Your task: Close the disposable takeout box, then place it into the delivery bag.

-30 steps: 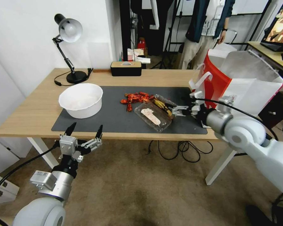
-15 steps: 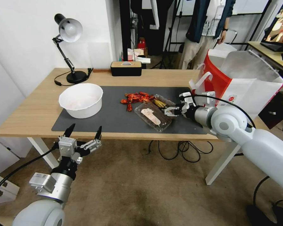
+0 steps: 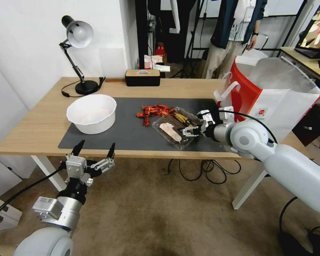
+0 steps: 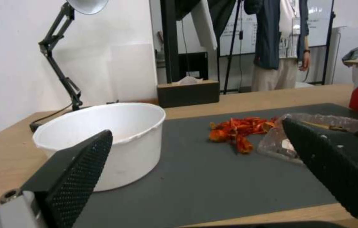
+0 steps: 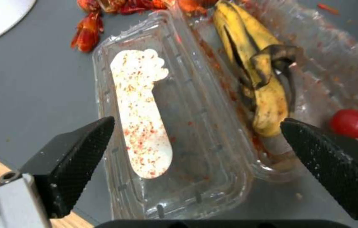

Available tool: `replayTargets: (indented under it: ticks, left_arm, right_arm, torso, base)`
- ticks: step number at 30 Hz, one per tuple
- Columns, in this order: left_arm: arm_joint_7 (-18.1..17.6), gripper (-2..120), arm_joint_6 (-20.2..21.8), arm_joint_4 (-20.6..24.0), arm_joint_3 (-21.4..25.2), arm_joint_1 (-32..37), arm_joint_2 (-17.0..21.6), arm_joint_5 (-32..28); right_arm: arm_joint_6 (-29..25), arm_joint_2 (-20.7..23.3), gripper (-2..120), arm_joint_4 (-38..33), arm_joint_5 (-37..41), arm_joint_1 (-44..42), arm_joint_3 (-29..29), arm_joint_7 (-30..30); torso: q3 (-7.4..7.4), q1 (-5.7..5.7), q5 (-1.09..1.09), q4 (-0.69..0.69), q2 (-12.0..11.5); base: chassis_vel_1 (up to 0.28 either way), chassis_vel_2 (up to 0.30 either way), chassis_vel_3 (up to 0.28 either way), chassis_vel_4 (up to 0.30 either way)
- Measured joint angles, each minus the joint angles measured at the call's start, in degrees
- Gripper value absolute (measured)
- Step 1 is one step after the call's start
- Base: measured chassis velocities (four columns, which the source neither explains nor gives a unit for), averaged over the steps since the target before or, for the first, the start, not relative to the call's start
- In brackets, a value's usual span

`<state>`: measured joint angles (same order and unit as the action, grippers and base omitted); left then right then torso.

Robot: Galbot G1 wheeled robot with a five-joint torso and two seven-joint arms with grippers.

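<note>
The box point(image 3: 174, 128) lies open on the grey mat point(image 3: 131, 133) near the bench's front edge, so closing is the step in hand: the right gripper point(image 3: 189, 131), fingers spread, hovers at its right end and must catch one half and fold it over the other. Red scraps point(image 3: 154, 110) crowd the far half; the bag point(image 3: 273, 96) gapes just right, the left gripper point(image 3: 95, 151) idles spread in front of the bench, a bowl point(image 3: 91, 113) stands well left
</note>
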<state>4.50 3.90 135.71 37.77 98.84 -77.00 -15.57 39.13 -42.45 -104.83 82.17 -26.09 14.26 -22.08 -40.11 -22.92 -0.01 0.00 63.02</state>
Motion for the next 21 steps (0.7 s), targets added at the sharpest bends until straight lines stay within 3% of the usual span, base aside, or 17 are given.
replayTargets:
  ticks: [21]
  left_arm:
    - [-0.4, 100, 0.0, -0.3, 0.3, -0.9, 0.3, -0.9]
  right_arm:
    - [1.3, -1.7, 100, 1.2, 2.6, 1.3, 1.6, -4.0]
  torso:
    - [0.00, 0.00, 0.00, 0.00, 0.0]
  base:
    - [0.000, 0.000, 0.000, 0.000]
